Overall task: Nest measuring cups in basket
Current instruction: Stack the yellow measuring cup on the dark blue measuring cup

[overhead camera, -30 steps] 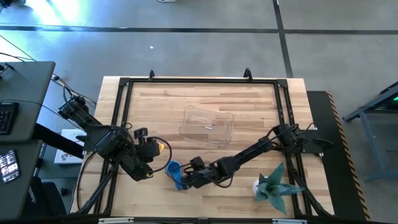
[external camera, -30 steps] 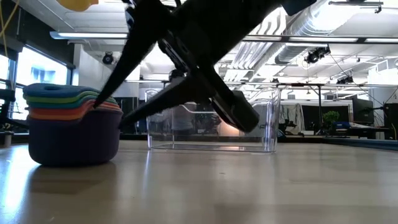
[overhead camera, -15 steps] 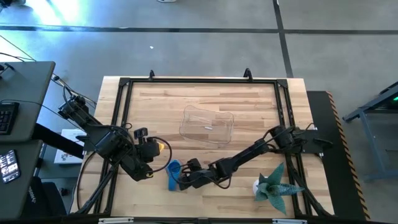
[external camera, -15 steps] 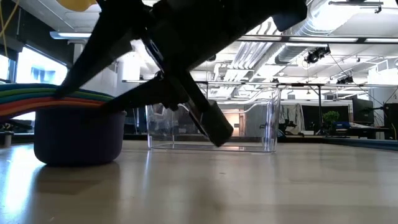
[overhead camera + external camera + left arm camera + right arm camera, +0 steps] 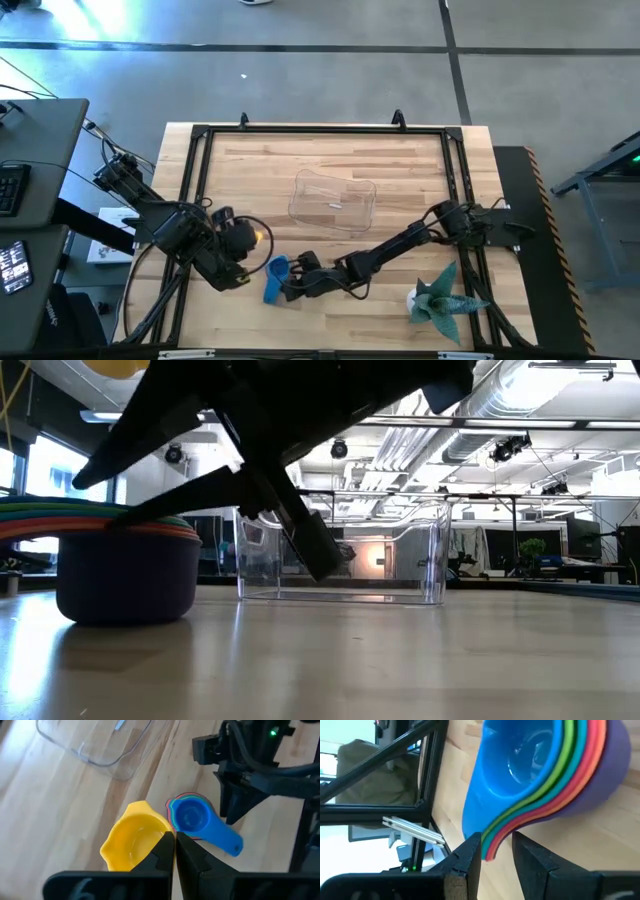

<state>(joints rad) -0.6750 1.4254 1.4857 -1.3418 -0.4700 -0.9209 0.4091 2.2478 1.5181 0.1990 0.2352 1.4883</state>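
A nested stack of measuring cups (image 5: 277,268), blue on top and purple at the bottom, stands on its base on the table near the near edge; the low view also shows the stack (image 5: 125,575). My right gripper (image 5: 286,287) reaches it from the right and is part open beside its handles. My left gripper (image 5: 250,240) hovers just left of the stack, shut on a yellow cup (image 5: 132,840) held high above the table. The clear basket (image 5: 333,203) rests flat at mid-table, beyond both grippers. My left gripper pinches the yellow cup's rim (image 5: 164,834) between its two fingers, on the side toward the stack. The cup is lifted clear, its mouth facing up. My right gripper's fingertips are beside the stacked handles (image 5: 492,845), with no finger over the blue one. It comes slanting down from the table's right. The stack stands on the table.
A spiky teal paper figure (image 5: 438,295) sits at the near right corner, in front of the right arm. A black frame (image 5: 320,130) runs around the tabletop. Bare wood lies between the stack and the basket (image 5: 345,555).
My right gripper has moved toward the table's left. The stack has turned about on its base: its handles have swung from pointing near-right to pointing near-left, while the bowls stayed almost in place.
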